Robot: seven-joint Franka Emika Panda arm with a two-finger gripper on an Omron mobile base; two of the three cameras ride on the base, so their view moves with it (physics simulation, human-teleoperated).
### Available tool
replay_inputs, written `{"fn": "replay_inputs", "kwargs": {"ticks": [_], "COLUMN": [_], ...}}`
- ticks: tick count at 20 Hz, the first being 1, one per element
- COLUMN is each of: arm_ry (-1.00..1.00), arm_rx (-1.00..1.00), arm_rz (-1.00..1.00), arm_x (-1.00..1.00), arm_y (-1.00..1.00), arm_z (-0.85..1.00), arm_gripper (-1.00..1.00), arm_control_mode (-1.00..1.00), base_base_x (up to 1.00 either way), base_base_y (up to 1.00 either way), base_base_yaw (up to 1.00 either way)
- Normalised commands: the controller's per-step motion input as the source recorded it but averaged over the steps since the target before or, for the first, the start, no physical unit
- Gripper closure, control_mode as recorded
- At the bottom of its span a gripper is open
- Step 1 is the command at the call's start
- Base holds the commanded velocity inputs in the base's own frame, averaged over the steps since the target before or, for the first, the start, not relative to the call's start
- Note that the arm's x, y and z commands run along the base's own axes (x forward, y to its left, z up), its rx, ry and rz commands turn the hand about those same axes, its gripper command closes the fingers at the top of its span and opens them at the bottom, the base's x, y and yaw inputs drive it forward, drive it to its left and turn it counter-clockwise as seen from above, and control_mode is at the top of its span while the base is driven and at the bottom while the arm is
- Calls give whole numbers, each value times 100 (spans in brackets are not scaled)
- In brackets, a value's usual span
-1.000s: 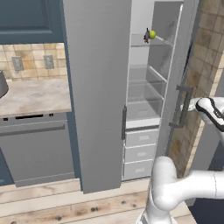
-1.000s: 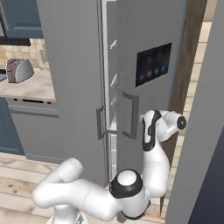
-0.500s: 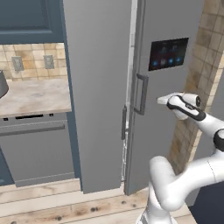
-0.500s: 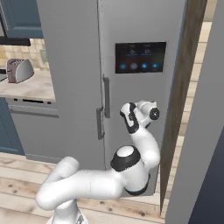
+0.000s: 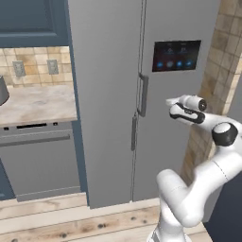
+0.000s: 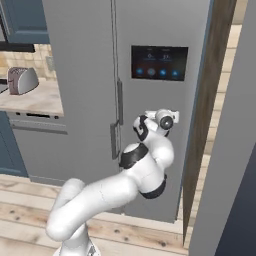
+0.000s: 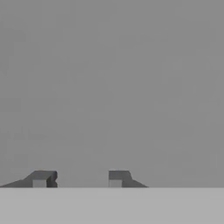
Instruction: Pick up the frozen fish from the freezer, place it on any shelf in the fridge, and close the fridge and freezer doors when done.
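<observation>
Both tall grey doors stand shut. The plain freezer door (image 5: pixel 104 94) is on the left and the fridge door (image 5: pixel 182 123) with the black icon panel (image 5: pixel 176 55) is on the right. My gripper (image 5: pixel 169 108) rests against the fridge door below that panel, right of the vertical handles (image 5: pixel 143 94). From the other side the gripper (image 6: pixel 150 116) sits just under the panel (image 6: pixel 159 62). In the hand view the gripper (image 7: pixel 78 177) faces flat grey door surface, jaws open, with nothing between its fingertips. The frozen fish and the shelves are hidden behind the doors.
A stone counter (image 5: pixel 33 101) with a grey appliance front (image 5: pixel 38 160) below it lies left of the unit, and a toaster (image 6: pixel 22 80) stands on it. Dark blue cabinets (image 5: pixel 28 21) hang above. A brick wall (image 5: pixel 212 71) closes in on the right.
The fridge door with the black panel has swung from wide open to fully shut, with my hand following it leftward.
</observation>
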Motion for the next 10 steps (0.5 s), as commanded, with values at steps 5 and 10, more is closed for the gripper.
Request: {"fn": "replay_inputs", "kwargs": {"ticks": [5, 10], "arm_ry": [2, 0], "arm_rx": [0, 0], "arm_rz": [-1, 0], "arm_x": [4, 0], "arm_y": [0, 0], "arm_z": [2, 0], "arm_gripper": [-100, -100], "arm_control_mode": [-100, -100], "base_base_x": [0, 0], "base_base_y": [0, 0], "base_base_yaw": [0, 0]}}
